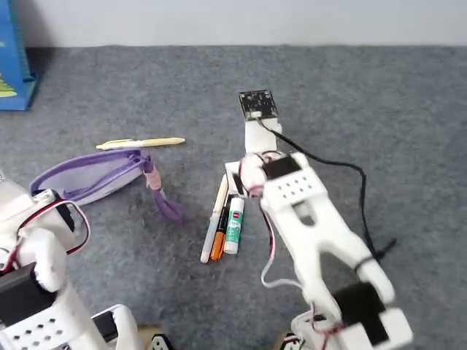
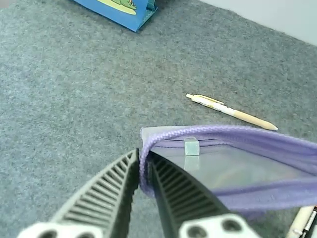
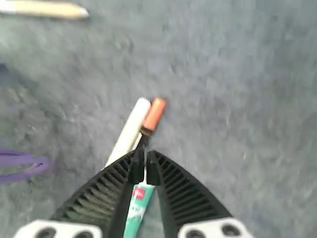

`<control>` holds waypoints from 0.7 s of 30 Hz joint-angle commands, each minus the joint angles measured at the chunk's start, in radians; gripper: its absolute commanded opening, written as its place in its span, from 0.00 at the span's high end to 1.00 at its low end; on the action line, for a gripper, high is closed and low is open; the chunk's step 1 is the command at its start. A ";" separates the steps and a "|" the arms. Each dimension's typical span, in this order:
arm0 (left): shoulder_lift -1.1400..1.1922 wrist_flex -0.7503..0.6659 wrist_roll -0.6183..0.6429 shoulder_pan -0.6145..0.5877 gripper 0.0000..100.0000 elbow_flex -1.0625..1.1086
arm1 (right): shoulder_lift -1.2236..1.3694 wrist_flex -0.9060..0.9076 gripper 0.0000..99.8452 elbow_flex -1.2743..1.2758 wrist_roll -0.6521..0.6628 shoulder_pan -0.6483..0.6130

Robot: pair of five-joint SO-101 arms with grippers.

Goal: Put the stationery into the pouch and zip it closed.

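Left claw (image 2: 143, 159) is clenching on the pouch (image 2: 233, 163) rim at one end. Pouch is lying at 9 o'clock on the bench (image 1: 365, 95), zip gaping open. Pen (image 1: 142, 143) is lying just off the pouch's 12 o'clock. Right claw (image 3: 142, 156) is hanging over the mid-bench cluster, jaws shut and empty. Marker (image 1: 218, 246) and white pen (image 1: 213, 222) are lying side by side at the glue stick's 9 o'clock. Box (image 1: 13, 65) is sitting at the 10 o'clock edge.
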 commanded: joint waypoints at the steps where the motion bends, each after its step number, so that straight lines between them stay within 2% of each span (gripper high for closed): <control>1: -0.002 -0.025 -0.006 -0.008 0.99 0.027 | 0.084 0.134 0.87 -0.161 -0.049 -0.022; 5: -0.002 -0.028 -0.008 -0.006 0.99 0.033 | 0.179 0.248 0.78 -0.242 -0.077 -0.068; 13: -0.002 -0.025 -0.008 -0.005 0.99 0.033 | 0.314 0.272 0.78 -0.299 -0.101 -0.119; 21: -0.002 -0.023 -0.008 -0.005 0.99 0.033 | 0.437 0.278 0.78 -0.299 -0.101 -0.068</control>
